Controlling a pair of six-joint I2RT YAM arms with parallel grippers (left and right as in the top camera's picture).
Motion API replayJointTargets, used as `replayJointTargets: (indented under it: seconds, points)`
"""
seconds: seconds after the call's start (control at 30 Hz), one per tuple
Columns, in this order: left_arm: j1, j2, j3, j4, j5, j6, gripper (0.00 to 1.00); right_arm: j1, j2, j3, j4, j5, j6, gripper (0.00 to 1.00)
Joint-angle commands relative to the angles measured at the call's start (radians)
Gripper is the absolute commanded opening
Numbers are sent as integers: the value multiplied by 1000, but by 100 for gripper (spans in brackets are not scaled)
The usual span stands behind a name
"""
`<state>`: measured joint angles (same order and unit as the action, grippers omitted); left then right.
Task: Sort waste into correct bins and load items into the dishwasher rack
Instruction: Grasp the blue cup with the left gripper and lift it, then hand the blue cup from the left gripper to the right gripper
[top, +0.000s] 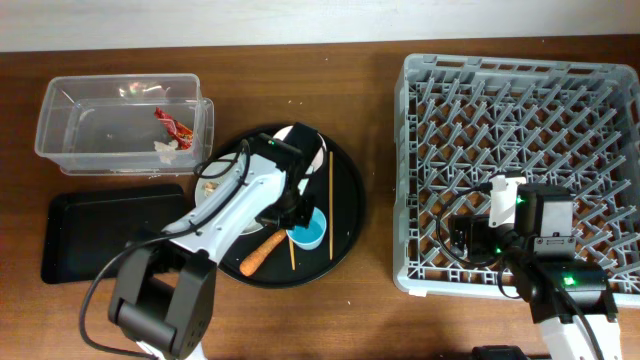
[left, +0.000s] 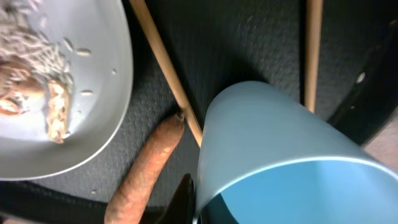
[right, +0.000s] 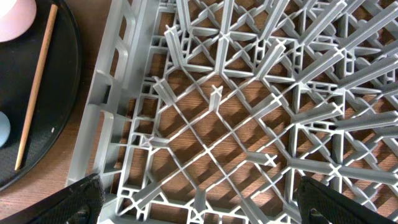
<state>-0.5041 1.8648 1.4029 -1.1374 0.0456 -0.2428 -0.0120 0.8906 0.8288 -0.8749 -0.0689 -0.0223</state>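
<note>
My left gripper (top: 297, 224) (left: 196, 208) is shut on the wall of the light blue cup (top: 310, 234) (left: 280, 143), on the round black tray. The orange carrot (top: 262, 252) (left: 146, 171) lies just left of the cup. Two wooden chopsticks (top: 331, 200) (left: 165, 68) lie by it. The pale grey plate (top: 207, 186) (left: 93, 81) holds beige food scraps (left: 37, 62). The white-pink bowl (top: 300, 136) (right: 12, 15) is largely hidden by the arm. The red wrapper (top: 172, 125) and white paper bit (top: 163, 150) lie in the clear box (top: 70, 130). My right gripper (top: 462, 240) (right: 199, 199) is open over the grey rack (top: 520, 150) (right: 249, 112).
The shallow black rectangular tray (top: 100, 235) lies at the left below the clear box. The round black tray (top: 350, 200) sits between the bins and the rack. One chopstick (right: 36, 87) shows in the right wrist view, left of the rack's edge.
</note>
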Motion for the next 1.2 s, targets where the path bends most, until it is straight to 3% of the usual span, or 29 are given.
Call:
replayJointTargets:
  seconds: [0.0, 0.07, 0.1, 0.13, 0.17, 0.27, 0.3, 0.4, 0.7, 1.0, 1.1, 1.17]
  points:
    - [74, 5, 110, 0, 169, 68, 0, 4, 0, 17, 21, 152, 113, 98]
    - [132, 5, 141, 48, 397, 143, 0, 3, 1, 17, 80, 262, 219, 98]
    - [181, 5, 143, 119, 608, 163, 0, 3, 7, 17, 127, 253, 241, 98]
    - [228, 9, 143, 226, 875, 170, 0, 3, 30, 17, 220, 105, 228, 98]
    - [243, 13, 143, 291, 1006, 169, 0, 4, 46, 17, 269, -58, 164, 98]
    - [245, 17, 143, 461, 1279, 169, 0, 4, 95, 17, 386, -669, -55, 98]
    - [238, 17, 143, 488, 1318, 169, 0, 4, 105, 17, 416, -778, -78, 98]
    - [215, 17, 143, 502, 1353, 169, 0, 5, 130, 17, 521, -974, -101, 98]
    - [110, 17, 143, 510, 1407, 168, 0, 5, 150, 17, 629, -1005, -105, 98]
    - [98, 17, 143, 510, 1411, 161, 0, 5, 158, 16, 688, -1125, -105, 99]
    - [98, 17, 143, 510, 1433, 161, 0, 5, 191, 16, 681, -1133, -105, 95]
    - [98, 17, 143, 509, 1433, 161, 0, 5, 204, 16, 681, -1132, -105, 86]
